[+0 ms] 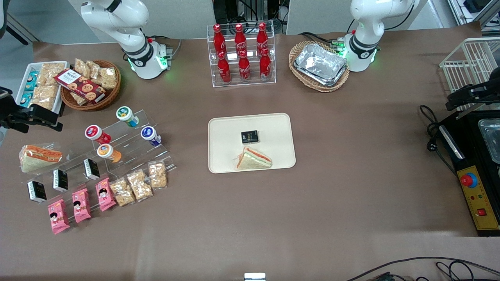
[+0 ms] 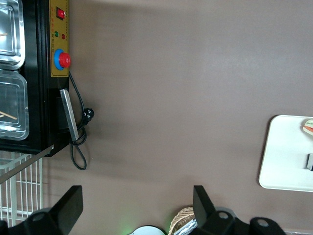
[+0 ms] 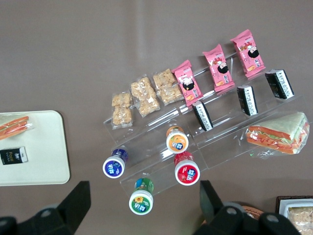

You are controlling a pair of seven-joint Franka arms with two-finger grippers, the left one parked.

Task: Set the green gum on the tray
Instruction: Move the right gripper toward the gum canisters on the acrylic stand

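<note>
The green gum [image 1: 127,116] is a small bottle with a green-rimmed white lid, lying tilted on the top step of a clear acrylic stand [image 1: 129,146]. In the right wrist view the green gum [image 3: 141,200] shows lid-on between my two dark fingers [image 3: 76,203]. My gripper [image 3: 143,193] hangs open, well above the bottle and empty. From the front, the gripper [image 1: 39,116] is a black shape at the working arm's end of the table, beside the stand. The cream tray [image 1: 222,128] lies mid-table and holds a wrapped sandwich [image 1: 254,159] and a small black box [image 1: 249,136]. The tray [image 3: 44,147] also shows at the wrist.
Red-lidded [image 1: 95,133], blue-lidded [image 1: 150,135] and orange-lidded [image 1: 108,151] bottles share the stand with snack packets, black boxes and a sandwich [image 1: 39,156]. A cola rack [image 1: 241,54], a wicker basket of foil trays [image 1: 319,65], a snack basket [image 1: 90,84] and a white bin [image 1: 39,84] line the robots' side.
</note>
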